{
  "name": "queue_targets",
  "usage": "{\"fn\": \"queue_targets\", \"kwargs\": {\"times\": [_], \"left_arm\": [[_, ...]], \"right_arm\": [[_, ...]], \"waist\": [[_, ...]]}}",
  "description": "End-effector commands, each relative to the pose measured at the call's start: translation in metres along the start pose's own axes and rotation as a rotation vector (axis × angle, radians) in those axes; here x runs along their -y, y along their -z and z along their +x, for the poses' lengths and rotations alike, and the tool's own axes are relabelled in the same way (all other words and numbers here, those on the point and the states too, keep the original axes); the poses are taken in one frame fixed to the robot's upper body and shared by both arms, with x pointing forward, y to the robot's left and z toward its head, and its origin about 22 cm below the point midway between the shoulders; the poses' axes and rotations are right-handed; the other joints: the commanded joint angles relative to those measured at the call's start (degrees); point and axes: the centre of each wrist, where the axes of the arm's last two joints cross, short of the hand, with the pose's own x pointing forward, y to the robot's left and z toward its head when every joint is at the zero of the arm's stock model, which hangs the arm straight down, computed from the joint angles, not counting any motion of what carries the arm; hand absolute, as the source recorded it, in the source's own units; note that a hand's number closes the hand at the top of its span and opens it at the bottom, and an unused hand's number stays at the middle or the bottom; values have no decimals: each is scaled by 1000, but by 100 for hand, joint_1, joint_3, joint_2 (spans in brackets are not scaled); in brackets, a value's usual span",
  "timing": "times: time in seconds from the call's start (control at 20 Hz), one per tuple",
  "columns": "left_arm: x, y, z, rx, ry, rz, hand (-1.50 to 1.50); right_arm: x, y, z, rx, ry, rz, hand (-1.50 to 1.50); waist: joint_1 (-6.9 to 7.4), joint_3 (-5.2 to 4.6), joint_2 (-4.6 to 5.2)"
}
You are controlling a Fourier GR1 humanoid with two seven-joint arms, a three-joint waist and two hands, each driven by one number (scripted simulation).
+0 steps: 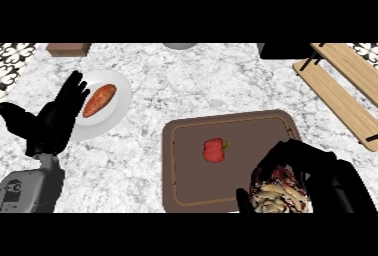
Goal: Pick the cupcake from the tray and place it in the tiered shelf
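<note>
- Bench (221,80): marbled top, carries everything. Tiered shelf (343,85) sits at its far right, pale wood slats on a black frame, running diagonally from upper left to lower right.
- Tray (236,130): dark brown, rounded corners, centre-right on the bench. A red pepper-like vegetable (214,150) lies near its middle, well apart from the grasp.
- White plate (111,107) at left carries an orange sausage-shaped food item (99,100). Not part of the job.
- Right hand (325,175): curled round the cupcake (275,197) at the tray's near right corner. Fingers wrap over and hide most of it. Can't tell if it has cleared the tray.
- Left hand (55,120): fingers straight, holding nothing, resting over the plate's left edge.
- Cupcake axis: seen nearly from above, pale swirled top facing the camera, reddish wrapper to the side. I'd judge the long axis roughly vertical, base down. Exact tilt is hidden by the fingers.
- Step in hand, as I read it: lift and carry to the shelf. Do it well by raising straight up first, keeping the base down, then travelling up and right.
- Approach the slats along their open side, clear of the black frame, and set it flat before letting go.
</note>
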Motion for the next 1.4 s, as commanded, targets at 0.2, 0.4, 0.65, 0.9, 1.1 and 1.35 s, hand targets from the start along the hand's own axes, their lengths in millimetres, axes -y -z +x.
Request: {"fn": "queue_targets", "kwargs": {"times": [0.2,0.4,0.65,0.9,1.1,1.35], "left_arm": [[-7,-9,-8,-12,7,-14,0],[-2,-2,-1,-14,2,-8,0],[-11,-3,6,3,10,-18,0],[-1,6,-6,-5,-1,-7,0],[-7,-5,5,-3,1,-26,0],[-6,4,-3,-3,12,-19,0]], "right_arm": [[83,11,2,-61,-78,-186,150],[111,27,-9,-105,-57,-225,150],[159,55,-40,-195,-58,-289,150],[184,71,-103,-246,25,-317,150],[204,70,-120,-271,25,-357,150],[213,81,-176,-305,30,-353,150]], "waist": [[13,3,-3],[-28,8,-5],[-5,7,-9],[-4,9,23],[30,6,8],[41,7,21]]}}
